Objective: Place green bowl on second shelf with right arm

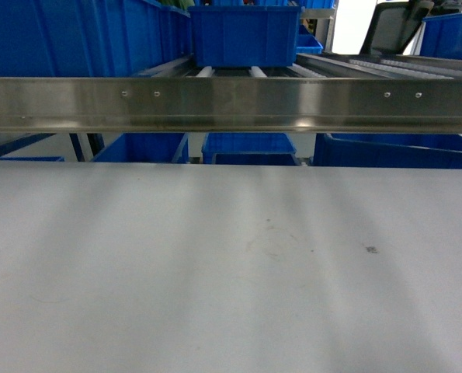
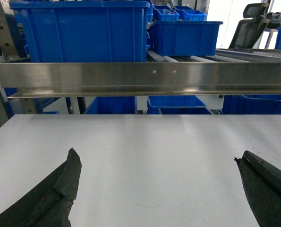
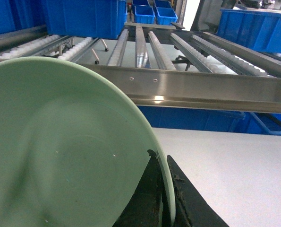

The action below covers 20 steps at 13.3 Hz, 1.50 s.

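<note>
Steel rail crosses at 12 o'clock above bench. Right jaws clench green bowl rim; left jaws released.

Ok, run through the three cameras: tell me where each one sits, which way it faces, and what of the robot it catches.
Head: on the robot, looking forward and slightly down across the white table at the steel front rail of the rack; none of the robot shows.
Left wrist: low above the table, facing the rack; its black fingers stand wide apart, empty.
Right wrist: raised, looking along the roller tracks; its fingers pinch the green bowl by the rim.
Shared: all three show the steel front rail, table and blue crates.
</note>
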{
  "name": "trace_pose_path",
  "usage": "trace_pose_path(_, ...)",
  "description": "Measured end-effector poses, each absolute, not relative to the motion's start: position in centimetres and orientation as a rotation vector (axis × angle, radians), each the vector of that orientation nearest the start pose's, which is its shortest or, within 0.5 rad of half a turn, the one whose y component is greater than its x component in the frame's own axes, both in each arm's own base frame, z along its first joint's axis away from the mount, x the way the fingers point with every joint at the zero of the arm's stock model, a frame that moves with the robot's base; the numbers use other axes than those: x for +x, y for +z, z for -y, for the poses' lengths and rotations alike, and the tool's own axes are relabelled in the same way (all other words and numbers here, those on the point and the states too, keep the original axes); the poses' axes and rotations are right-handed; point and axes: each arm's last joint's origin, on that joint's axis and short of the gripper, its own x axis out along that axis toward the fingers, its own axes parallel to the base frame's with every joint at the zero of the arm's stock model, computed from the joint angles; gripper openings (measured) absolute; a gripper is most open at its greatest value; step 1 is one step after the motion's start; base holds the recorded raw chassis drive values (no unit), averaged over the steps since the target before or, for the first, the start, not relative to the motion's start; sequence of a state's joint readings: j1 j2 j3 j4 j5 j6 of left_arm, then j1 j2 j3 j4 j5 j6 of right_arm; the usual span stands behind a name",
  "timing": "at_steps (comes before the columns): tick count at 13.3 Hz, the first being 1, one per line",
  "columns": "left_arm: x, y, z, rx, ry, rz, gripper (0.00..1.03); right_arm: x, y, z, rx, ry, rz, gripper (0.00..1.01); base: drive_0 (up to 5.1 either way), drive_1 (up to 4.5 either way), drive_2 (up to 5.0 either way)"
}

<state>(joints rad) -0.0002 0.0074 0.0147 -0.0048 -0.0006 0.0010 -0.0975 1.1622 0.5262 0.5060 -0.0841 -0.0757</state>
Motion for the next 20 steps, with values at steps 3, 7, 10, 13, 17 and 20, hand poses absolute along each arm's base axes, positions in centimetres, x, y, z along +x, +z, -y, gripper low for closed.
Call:
trace_pose_path(3,9.73,16.74,0.0,0.001,0.0,0.002,0.98,24.27,23.54,2.12,-0.063,-0.007,-0.134,0.02,-4.8,2.57,2.6)
trace_pose_path(7,9.73,16.75,0.0,0.001,0.0,0.002,0.98,24.29,23.52,2.0,-0.063,-0.001,-0.136,0.02,-4.8,2.57,2.6)
trace_pose_path(10,9.73,16.74,0.0,0.001,0.002,0.002,0.98,24.3,23.5,2.0,-0.063,-0.001,-0.138,0.02,-4.8,2.57,2.6)
trace_pose_path(13,9.73,16.74,0.0,0.001,0.0,0.001,0.98,24.28,23.61,1.99,-0.064,-0.002,-0.129,0.02,-4.8,2.57,2.6)
trace_pose_path(17,9.73,16.76,0.0,0.001,0.0,0.003,0.98,24.26,23.59,1.99,-0.064,-0.001,-0.132,0.02,-5.0,2.47,2.5)
trace_pose_path(20,9.73,16.76,0.0,0.001,0.0,0.004,0.98,24.28,23.55,1.99,-0.064,-0.001,-0.134,0.02,-5.1,2.4,2.4)
